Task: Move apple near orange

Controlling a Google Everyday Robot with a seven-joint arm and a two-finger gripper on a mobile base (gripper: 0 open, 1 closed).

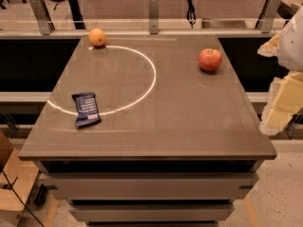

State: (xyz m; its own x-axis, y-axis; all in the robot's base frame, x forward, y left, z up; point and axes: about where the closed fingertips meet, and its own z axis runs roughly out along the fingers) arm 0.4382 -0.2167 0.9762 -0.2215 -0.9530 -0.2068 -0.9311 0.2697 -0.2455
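Note:
The red apple (209,59) sits on the brown table (156,126) at the far right. The orange (97,37) sits at the far left, near the table's back edge. They are far apart, with a bright curved light line on the tabletop between them. My gripper (280,109) shows as a pale yellowish shape at the right edge of the view, off the table's right side, right of and nearer than the apple. It touches nothing.
A dark blue snack packet (86,109) lies flat on the table's near left. A railing with metal posts (153,13) runs behind the table. Dark gaps flank the table on both sides. Drawers sit under the front edge.

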